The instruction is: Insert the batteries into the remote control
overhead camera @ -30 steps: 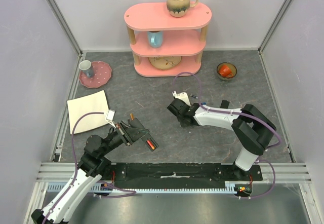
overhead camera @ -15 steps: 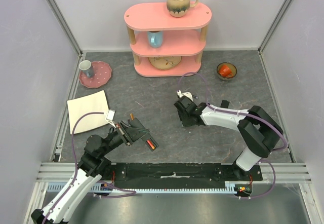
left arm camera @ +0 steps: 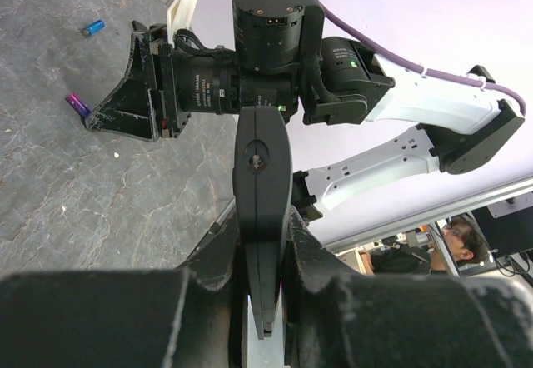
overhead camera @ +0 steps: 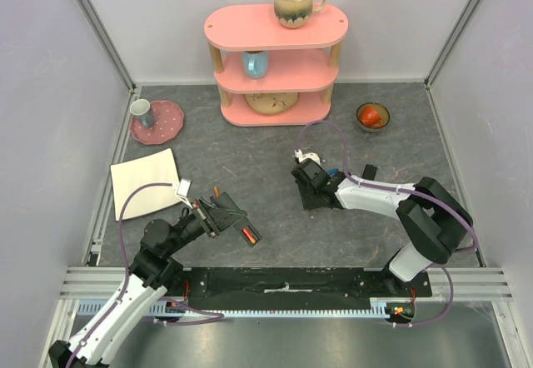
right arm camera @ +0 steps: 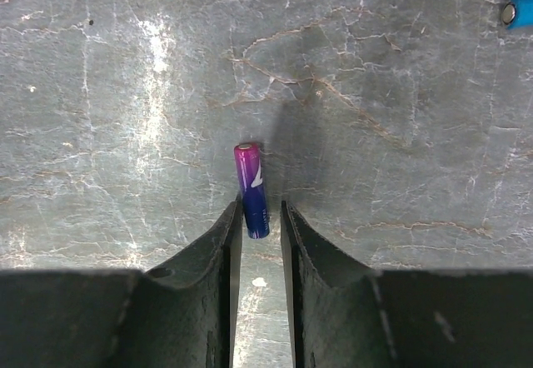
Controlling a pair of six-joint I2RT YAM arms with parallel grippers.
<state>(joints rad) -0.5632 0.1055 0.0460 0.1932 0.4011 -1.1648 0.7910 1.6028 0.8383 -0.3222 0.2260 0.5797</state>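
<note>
**A:** From above, what's going on?

**B:** The left gripper (overhead camera: 218, 216) is clamped on the remote (overhead camera: 236, 221). The right gripper (overhead camera: 308, 195) sits low over the table (overhead camera: 250, 156), at about 2 o'clock from it.

**A:** And the left wrist view?

**B:** The remote stands between the fingers. A purple battery (left arm camera: 77, 104) lies at 10 o'clock, just beside the right gripper's tips.

**A:** Right wrist?

**B:** The fingers are slightly apart and straddle that battery's near end, not yet pinching it. A blue battery (right arm camera: 520, 12) lies at 2 o'clock. I'd judge this the pickup step. Next it should close squarely, lift, and carry the battery to the remote.
</note>
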